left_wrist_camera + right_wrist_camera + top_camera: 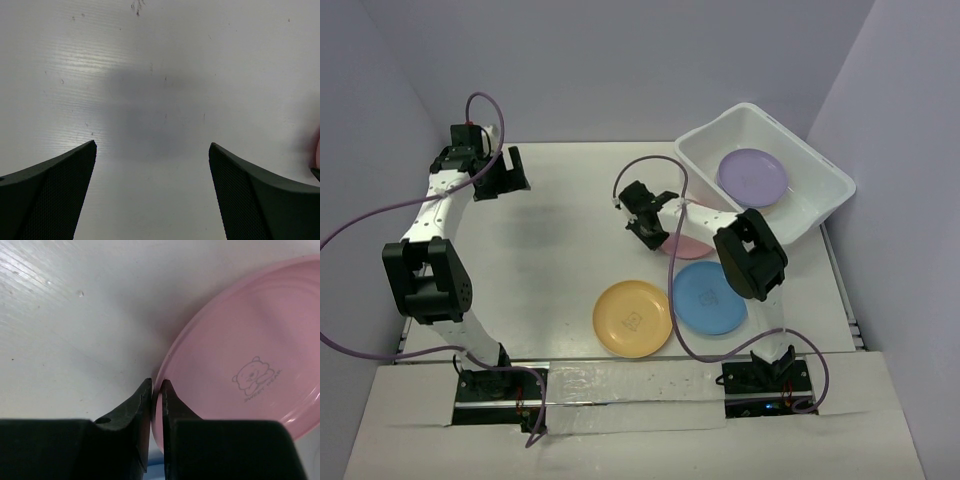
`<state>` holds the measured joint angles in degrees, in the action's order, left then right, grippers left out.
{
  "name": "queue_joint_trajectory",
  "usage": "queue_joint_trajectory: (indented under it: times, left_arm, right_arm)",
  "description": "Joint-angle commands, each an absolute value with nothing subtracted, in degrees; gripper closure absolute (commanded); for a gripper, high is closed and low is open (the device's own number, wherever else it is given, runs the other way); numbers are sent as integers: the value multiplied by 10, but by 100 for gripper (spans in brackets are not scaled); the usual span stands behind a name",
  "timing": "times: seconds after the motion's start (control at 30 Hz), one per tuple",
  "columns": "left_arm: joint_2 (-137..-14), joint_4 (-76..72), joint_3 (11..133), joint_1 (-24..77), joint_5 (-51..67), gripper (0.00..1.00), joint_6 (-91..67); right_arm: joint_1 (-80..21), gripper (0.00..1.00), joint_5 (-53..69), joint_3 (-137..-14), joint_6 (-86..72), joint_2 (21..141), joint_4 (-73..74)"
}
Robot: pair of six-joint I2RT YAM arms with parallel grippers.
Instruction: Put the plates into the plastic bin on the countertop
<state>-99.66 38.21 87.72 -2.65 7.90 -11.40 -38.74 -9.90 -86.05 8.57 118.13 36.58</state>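
Top external alone takes in the whole tabletop (pixel 570 230), and the count there is four plates and one bin. The bin (pixel 698 165) sits at the far right corner, set at an angle to the edges, with the purple plate (pixel 752 175) lying flat inside it. The yellow plate (pixel 632 317) and blue plate (pixel 708 297) lie side by side close to the near edge, right of the middle, their rims meeting or nearly so. The pink plate (pixel 688 247) lies between the blue plate and the bin, mostly hidden by the right arm.

Right wrist shows what the overhead view hides. The right pincer (pixel 157 387) is pressed together on the near rim of the pink plate (pixel 240 365), the rim running into the thin slit between the fingers. A small bear mark (pixel 255 375) is printed at the plate's centre, and a sliver of blue shows at the bottom edge of the view. From above, the right pincer (pixel 645 215) is seen at mid-tabletop.

Left wrist shows the left pincer (pixel 152 145) spread wide over bare tabletop (pixel 160 60), holding nothing, with a trace of pink at the right edge of the view. From above, the left pincer (pixel 510 170) is near the far left corner.
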Motion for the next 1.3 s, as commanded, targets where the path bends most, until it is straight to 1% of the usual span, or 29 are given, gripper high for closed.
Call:
queue_joint_trajectory:
  times: [0.0, 0.1, 0.23, 0.33, 0.43, 0.53, 0.7, 0.73, 0.8, 0.83, 0.9, 1.03, 1.1, 1.27]
  left_arm:
    - [-982, 387, 889, -28, 81, 1, -111]
    - [-987, 388, 900, -28, 86, 1, -110]
    - [-993, 387, 917, -28, 97, 1, -111]
    - [-990, 380, 921, -28, 106, 1, -115]
    - [-985, 372, 921, -27, 112, 1, -114]
    - [-984, 368, 921, -27, 119, 1, -113]
    - [-992, 361, 931, -23, 126, 1, -120]
    - [-995, 360, 935, -22, 127, 1, -122]
    - [-1000, 356, 940, -18, 129, 1, -124]
    - [-1001, 356, 940, -17, 129, 1, -125]
    - [-1008, 352, 944, -12, 130, 1, -128]
    - [-1022, 353, 953, -5, 128, 1, -133]
    - [-1026, 354, 957, -5, 123, 1, -134]
    - [-1025, 370, 958, -4, 111, 1, -124]
  right_arm:
    - [-401, 100, -5, -841, 115, 1159, 337]
    - [-396, 100, 98, -885, 138, 1123, 363]
    - [-385, 100, 245, -1024, 136, 1107, 417]
    - [-364, 100, 271, -1137, 105, 1112, 438]
    - [-344, 100, 249, -1222, 92, 1104, 443]
    - [-319, 100, 212, -1236, 97, 1068, 431]
    - [-265, 100, 74, -1200, 117, 1019, 444]
    - [-233, 100, 42, -1171, 114, 1004, 443]
    - [-184, 100, 3, -1139, 99, 992, 448]
    - [-183, 100, 2, -1139, 99, 993, 454]
    - [-127, 100, -28, -1135, 70, 1011, 472]
    - [-96, 100, -66, -1128, 62, 1053, 460]
    - [-87, 100, -65, -1139, 60, 1079, 458]
    - [-71, 100, -59, -1224, 67, 1177, 479]
